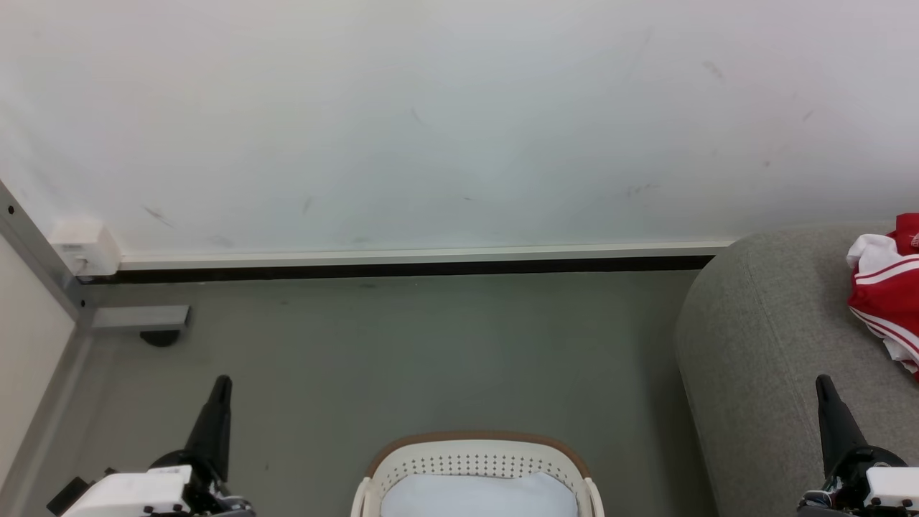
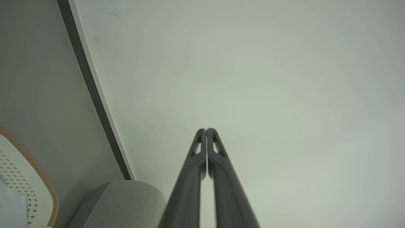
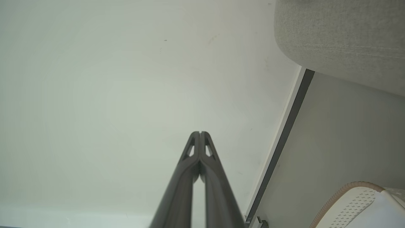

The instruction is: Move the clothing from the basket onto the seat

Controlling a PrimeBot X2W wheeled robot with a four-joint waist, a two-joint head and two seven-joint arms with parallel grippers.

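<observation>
We see crumpled red, white-striped clothing (image 1: 889, 294) on the rounded grey woven sofa (image 1: 761, 345), a perforated white basket (image 1: 474, 459) nearby; left gripper (image 1: 222, 382) and right gripper (image 1: 823, 382) clenched, empty.

A white wall (image 1: 459, 122) spans the upper half, ending in a pale skirting strip (image 1: 416, 256) above a grey floor (image 1: 431, 359). At bottom centre stands the basket (image 1: 477, 438), a pale bluish-white cloth (image 1: 479, 497) inside it. The seat (image 1: 761, 345) curves in at the right, with the clothing (image 1: 890, 294) lying on it at the right edge. The left gripper (image 1: 223, 380) at lower left and the right gripper (image 1: 823, 380) at lower right point upward, fingers pressed together.
</observation>
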